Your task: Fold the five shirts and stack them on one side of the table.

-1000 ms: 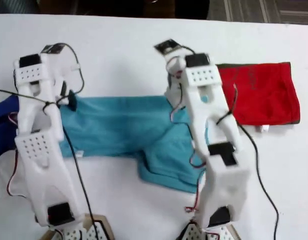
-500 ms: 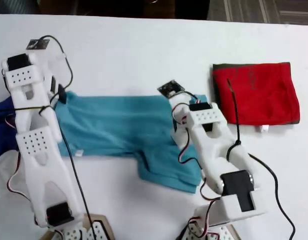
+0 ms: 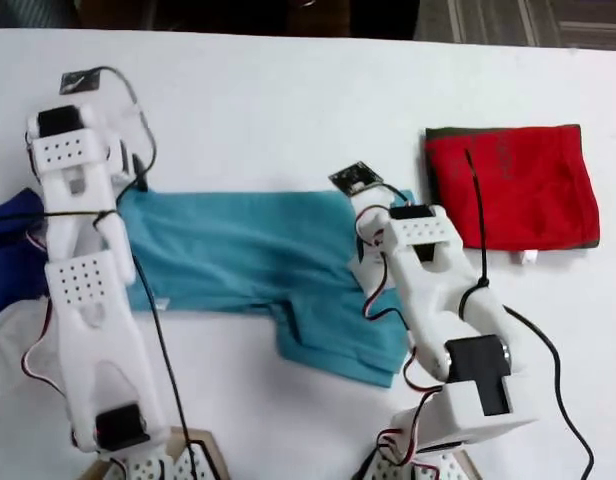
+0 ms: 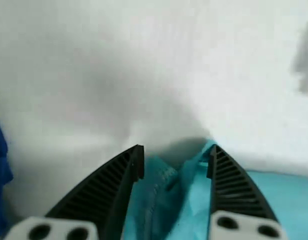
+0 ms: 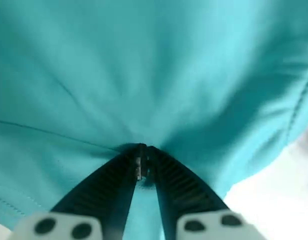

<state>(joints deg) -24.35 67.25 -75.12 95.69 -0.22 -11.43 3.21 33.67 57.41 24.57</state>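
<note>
A teal shirt lies spread across the middle of the table, its lower part bunched toward the front. My left gripper stands at the shirt's far left corner. In the left wrist view the left gripper is open, with the teal shirt's corner lying between its jaws. My right gripper rests on the shirt's right part. The right wrist view has the right gripper shut on a pinch of the teal shirt. A folded red shirt lies at the right.
A dark blue shirt and a white garment lie at the table's left edge, partly under the left arm. Bare white table stretches along the far side. Cables hang from both arms.
The right arm has drawn back toward the front, bringing its gripper from the shirt's far edge to mid-shirt. The left gripper shifted slightly around the shirt's left corner.
</note>
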